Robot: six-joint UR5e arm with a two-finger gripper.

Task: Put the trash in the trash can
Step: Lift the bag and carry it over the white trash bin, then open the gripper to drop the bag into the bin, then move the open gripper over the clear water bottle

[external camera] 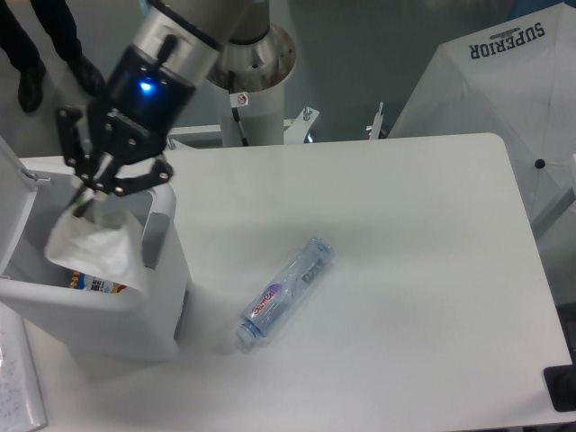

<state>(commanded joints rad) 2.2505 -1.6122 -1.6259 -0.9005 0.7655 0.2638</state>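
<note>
Gripped in the end effector (pixel 90 200), whose fingers pinch its top, the clear wrapper (pixel 94 251) hangs over the open trash can (pixel 157 297) at the left. On the surface (pixel 423 270) to the right lies the crushed bottle (pixel 286 290).

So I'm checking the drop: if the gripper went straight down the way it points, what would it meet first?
Apart from the wrapper hanging from the gripper, probably the colourful packaging inside the open trash can; depth is unclear.
</note>
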